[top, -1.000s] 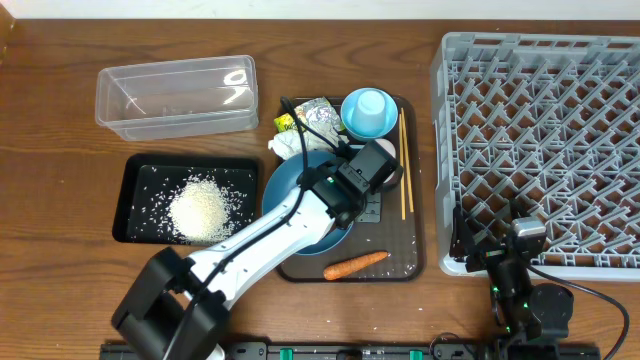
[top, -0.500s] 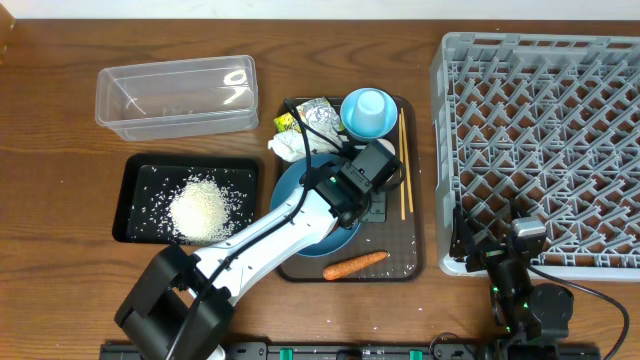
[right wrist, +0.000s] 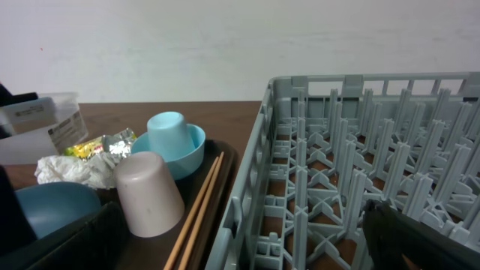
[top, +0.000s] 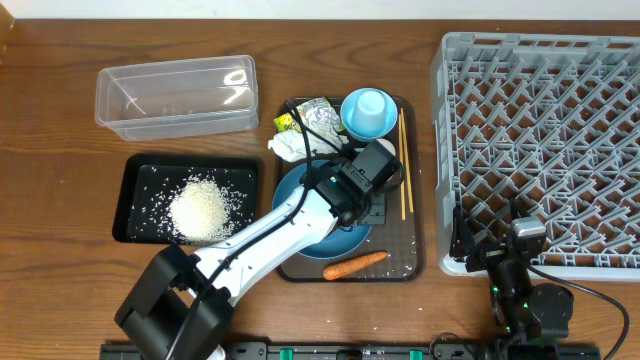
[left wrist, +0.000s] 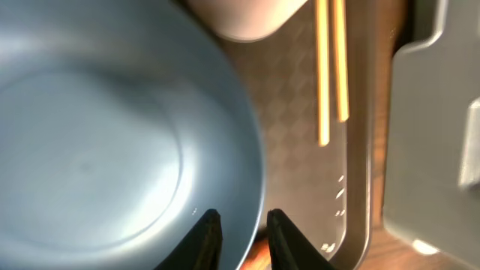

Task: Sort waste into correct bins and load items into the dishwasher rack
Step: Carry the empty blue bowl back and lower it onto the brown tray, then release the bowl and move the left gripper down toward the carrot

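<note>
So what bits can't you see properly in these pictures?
Big blue bowl: overhead, the left arm covers most of it.
White cup: overhead, almost all hidden under that arm's wrist.
Left claw: left wrist view is too close and blurry to tell if it pinches the bowl's rim.
Right claw: right wrist view, cut off at the bottom edge, just dark blurs.

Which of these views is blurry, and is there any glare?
Left wrist view: dark blue bowl and chopsticks are soft, too close to focus. Overhead view: sharp, with bright glare on the clear tub. Right wrist view: dishwasher rack and white cup look crisp.
</note>
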{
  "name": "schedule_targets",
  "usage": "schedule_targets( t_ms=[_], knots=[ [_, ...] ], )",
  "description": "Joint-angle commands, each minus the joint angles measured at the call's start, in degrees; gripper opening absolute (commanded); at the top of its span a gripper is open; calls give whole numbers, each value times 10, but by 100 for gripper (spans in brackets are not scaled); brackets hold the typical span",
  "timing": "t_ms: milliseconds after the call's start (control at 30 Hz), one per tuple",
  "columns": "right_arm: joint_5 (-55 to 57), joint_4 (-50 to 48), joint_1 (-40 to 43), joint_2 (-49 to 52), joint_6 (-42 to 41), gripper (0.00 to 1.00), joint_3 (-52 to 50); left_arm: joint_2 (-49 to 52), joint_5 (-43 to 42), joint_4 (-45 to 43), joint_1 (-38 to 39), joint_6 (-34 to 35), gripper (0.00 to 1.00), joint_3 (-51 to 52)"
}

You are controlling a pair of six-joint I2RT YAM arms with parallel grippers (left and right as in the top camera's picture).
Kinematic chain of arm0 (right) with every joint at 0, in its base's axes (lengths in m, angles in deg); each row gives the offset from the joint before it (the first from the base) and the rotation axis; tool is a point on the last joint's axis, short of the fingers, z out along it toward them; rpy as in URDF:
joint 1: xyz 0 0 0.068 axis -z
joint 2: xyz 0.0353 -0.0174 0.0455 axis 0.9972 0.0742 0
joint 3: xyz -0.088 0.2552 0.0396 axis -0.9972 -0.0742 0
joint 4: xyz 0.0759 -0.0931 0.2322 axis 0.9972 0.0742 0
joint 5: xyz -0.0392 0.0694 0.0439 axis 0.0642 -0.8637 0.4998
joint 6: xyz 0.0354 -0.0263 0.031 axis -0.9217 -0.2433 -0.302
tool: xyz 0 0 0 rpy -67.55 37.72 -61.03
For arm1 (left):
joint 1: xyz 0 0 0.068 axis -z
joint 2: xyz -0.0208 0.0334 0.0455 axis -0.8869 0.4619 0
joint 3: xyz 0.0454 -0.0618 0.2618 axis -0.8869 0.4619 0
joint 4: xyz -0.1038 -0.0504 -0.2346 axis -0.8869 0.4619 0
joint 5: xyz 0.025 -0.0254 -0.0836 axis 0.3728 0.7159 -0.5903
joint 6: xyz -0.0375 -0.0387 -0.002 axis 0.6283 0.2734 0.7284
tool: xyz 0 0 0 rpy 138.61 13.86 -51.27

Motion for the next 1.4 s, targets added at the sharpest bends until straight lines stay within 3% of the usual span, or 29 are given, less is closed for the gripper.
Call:
schedule_targets(
  t_ms=[0, 67, 167, 267, 467, 733, 933, 1067, 1200, 1367],
  knots=[
    [1, 2, 4, -1, 4, 99, -1, -32, 1, 30, 1, -11, 27, -36],
    [1, 2, 4, -1, 4, 99, -1, -61, 1, 71, 1, -10, 32, -43],
    [1, 2, 4, -1, 4, 99, -1, -94, 1, 128, 1, 3, 60, -43],
    [1, 2, 4, -1, 4, 99, -1, -118, 1, 194, 1, 30, 73, -43],
    [1, 2, 4, -1, 4, 99, -1, -123, 1, 283, 2, 101, 76, -29],
    [1, 2, 4, -1, 4, 99, -1, -123, 2, 280, 31, 193, 82, 44],
    [1, 2, 4, -1, 4, 99, -1, -122, 49, 227, 33, 228, 78, 106],
    [1, 2, 4, -1, 4, 99, -1, -121, 103, 223, 25, 254, 58, 125],
    [1, 2, 4, -1, 4, 99, -1, -121, 91, 212, 17, 256, 52, 138],
    [1, 2, 4, 0, 4, 99, -1, -121, 75, 200, 17, 274, 30, 150]
  ],
)
